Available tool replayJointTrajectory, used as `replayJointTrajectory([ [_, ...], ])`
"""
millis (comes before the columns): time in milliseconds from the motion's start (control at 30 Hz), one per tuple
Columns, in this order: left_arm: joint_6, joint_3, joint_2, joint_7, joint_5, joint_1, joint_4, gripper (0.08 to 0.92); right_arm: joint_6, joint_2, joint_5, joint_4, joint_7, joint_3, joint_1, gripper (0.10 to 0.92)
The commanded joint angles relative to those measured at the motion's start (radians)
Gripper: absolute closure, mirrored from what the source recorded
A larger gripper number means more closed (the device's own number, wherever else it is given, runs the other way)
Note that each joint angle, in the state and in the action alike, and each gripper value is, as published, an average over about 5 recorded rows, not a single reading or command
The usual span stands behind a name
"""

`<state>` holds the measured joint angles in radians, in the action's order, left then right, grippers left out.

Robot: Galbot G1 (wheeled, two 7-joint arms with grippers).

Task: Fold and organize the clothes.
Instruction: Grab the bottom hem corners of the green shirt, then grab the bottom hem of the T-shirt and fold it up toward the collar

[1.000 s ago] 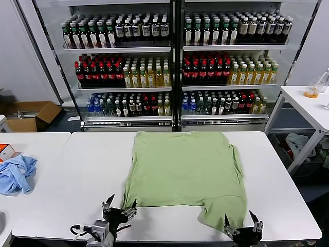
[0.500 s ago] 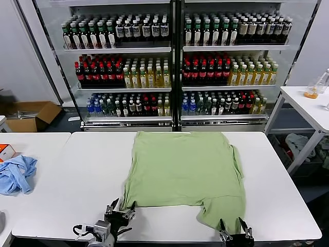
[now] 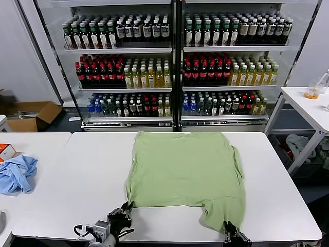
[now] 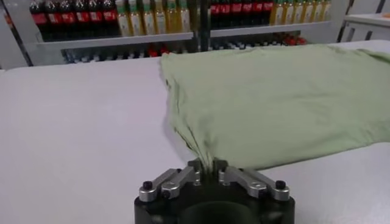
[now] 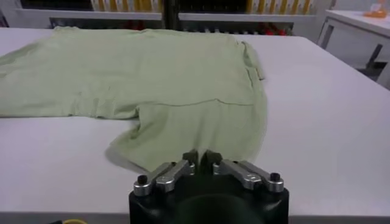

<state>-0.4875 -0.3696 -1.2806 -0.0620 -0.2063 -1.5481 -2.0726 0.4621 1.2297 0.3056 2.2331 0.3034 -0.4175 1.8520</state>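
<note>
The light green shirt lies spread flat on the white table, with no collar, buttons or print showing. My left gripper sits at the table's near edge, shut on the shirt's near left corner. In the left wrist view the fabric bunches into folds between the closed fingers of the gripper. My right gripper is at the near right, shut on the edge of the shirt's protruding lower flap. In the right wrist view the flap runs into the closed gripper.
A crumpled light blue garment and an orange box lie on the adjacent table at the left. Bottle-filled coolers stand behind the table. Another white table stands at the right.
Both grippers went from open to shut on the shirt's near edge and have sunk lower in the head view. The shirt's near left corner has pulled slightly toward the left gripper.
</note>
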Motion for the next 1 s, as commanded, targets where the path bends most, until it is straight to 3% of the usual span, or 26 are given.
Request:
replayJointTrajectory([
  [33, 0.012, -0.003, 0.002, 0.004, -0.04, -0.001, -0.008, 0.848, -0.045, 0.0, 0.024, 0.044, -0.012, -0.006, 0.008, 0.92],
  [500, 0.058, -0.079, 0.025, 0.0, -0.182, -0.044, -0.162, 0.867, -0.103, -0.083, 0.055, 0.228, -0.043, -0.17, -0.009, 0.919],
  [767, 0.061, -0.102, 0.05, 0.0, -0.218, -0.04, -0.185, 0.871, -0.079, -0.177, 0.151, 0.15, -0.04, -0.215, -0.17, 0.919],
  [1000, 0.066, -0.094, 0.072, 0.0, -0.232, 0.0, -0.136, 0.872, -0.025, -0.19, 0.091, 0.117, -0.029, -0.155, -0.139, 0.919],
])
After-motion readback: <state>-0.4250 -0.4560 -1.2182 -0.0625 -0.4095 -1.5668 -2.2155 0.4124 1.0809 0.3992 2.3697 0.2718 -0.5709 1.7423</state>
